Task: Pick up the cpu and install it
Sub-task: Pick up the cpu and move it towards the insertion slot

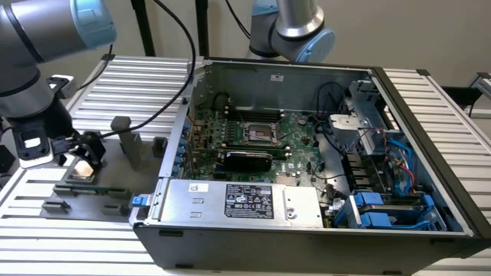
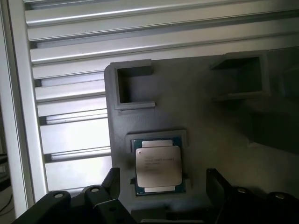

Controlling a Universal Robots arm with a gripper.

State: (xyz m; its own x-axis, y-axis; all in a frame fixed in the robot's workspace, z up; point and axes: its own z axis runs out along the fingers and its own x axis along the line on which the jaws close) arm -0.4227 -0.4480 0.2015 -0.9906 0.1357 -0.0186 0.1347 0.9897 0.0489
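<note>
1. The gripper is held low over the grey fixture plate with its jaws spread wide. One dark finger is seen on one side of the cpu and the other finger on the opposite side, with a gap left on each side. Nothing is gripped and the chip is not touched.
2. The cpu is found lying flat with its silvery lid up, seated in a shallow framed nest in the plate. It is outside the computer case, on the plate at the exterior view's left.
3. The nest is judged to be there to keep the chip square and in a known spot, so that its edges can be met evenly by the two fingers.
4. The straddling pose is read as an approach for the pick, with the chip centred between the fingers. The pick itself has not yet been made.
5. The socket is seen near the middle of the green motherboard, well apart from the chip. It appears unoccupied, so the install is judged not done.
6. The silver box with the black label is noted along the near wall of the case.
7. Counted: one cpu, one socket, one silver box and two gripper fingers. In the wrist view, two empty pockets are counted in the plate, besides the nest in use.
</note>
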